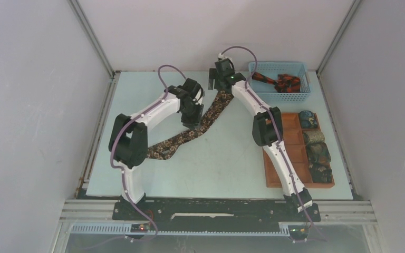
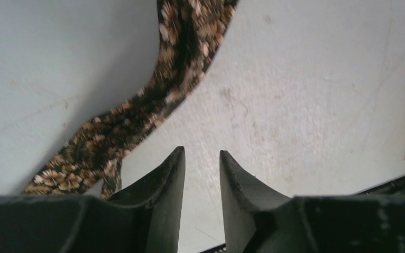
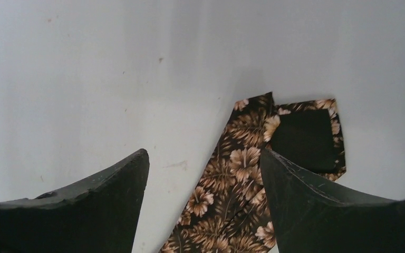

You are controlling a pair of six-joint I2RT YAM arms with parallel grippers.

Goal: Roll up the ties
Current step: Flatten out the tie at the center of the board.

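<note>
Laying brown tie (image 1: 211, 113) flat to roll, we've R claw (image 3: 204, 153) spread over its end; L claw (image 2: 201, 151) part-open, empty, beside it.

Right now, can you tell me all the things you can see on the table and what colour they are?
brown tie: one, dark brown with tan flowers, lying unrolled across the middle of the table
black and red-orange tie: one, inside the basket
rolled ties: four, blue-green and olive, in the tray's right-hand compartments
basket: one, blue mesh, far right corner
tray: one, orange-brown, right side
table: one, pale blue-green
left gripper: one, black, slightly open, beside the tie's middle
right gripper: one, black, wide open, over the tie's far end
</note>
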